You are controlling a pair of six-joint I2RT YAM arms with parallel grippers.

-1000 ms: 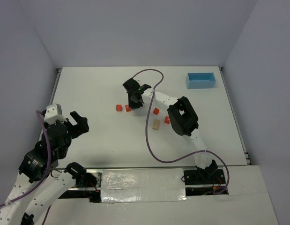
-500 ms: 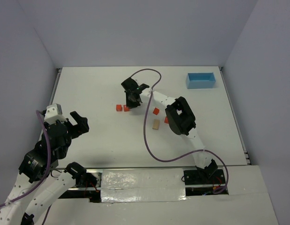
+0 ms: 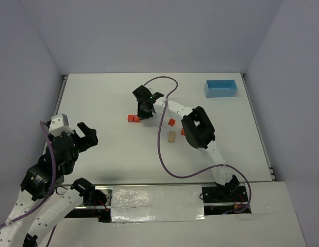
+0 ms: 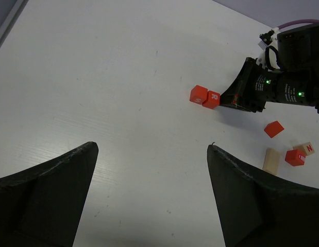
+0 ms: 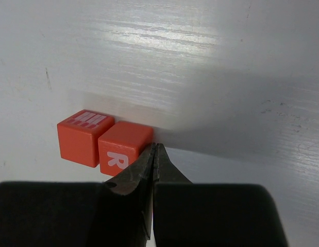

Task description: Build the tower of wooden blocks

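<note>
Judging reach, you had the right gripper (image 5: 155,148) clenched empty against the R cube (image 5: 123,150), the striped cube (image 5: 85,137) touching its far side. The left gripper (image 4: 151,148) gaped well away. No wood block tower stood yet.

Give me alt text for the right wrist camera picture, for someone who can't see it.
The shut right gripper has its tips at the right edge of a red-orange cube marked R. A second red-orange cube with white markings sits against its left side, both on a white table.

Bright even light, soft shadows, glare on table (image 5: 200,41).
</note>
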